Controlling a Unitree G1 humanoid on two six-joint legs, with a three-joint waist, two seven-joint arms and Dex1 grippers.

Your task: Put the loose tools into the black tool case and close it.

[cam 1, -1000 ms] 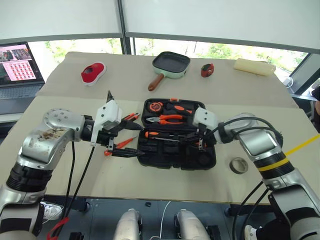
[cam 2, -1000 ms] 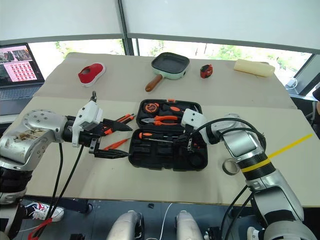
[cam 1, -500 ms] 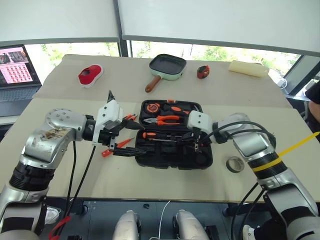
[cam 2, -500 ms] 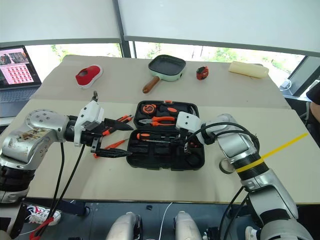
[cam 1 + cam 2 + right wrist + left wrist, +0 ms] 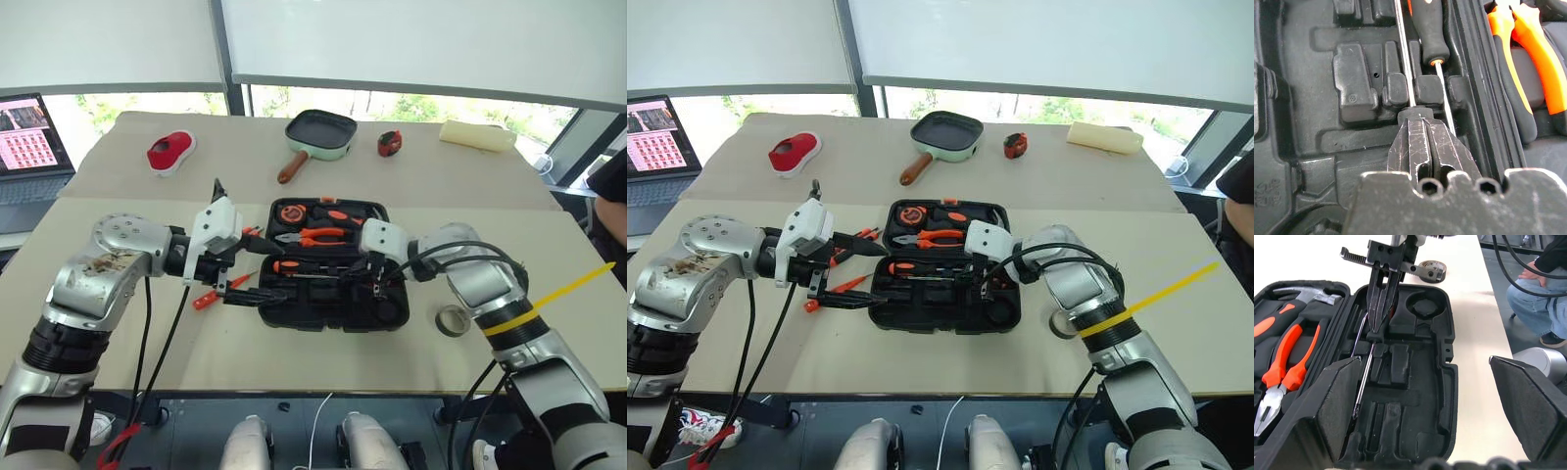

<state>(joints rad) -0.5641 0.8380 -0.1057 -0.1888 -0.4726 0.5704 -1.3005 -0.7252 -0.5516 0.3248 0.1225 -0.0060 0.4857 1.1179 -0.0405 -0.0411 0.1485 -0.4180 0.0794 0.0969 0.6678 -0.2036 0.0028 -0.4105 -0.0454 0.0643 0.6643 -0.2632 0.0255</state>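
Beige table (image 5: 470, 186) by bright windows (image 5: 118, 101) — laptop (image 5: 29, 147) alongside

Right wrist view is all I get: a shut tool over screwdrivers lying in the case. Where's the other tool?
Observer: The left tool is open, hovering at the left edge of the black tool case.
Operator: Anything lying outside the case?
Observer: A tape roll lies on the table to the right of it.
Operator: And on the left side?
Observer: An orange loose tool lies on the table beside the left tool.
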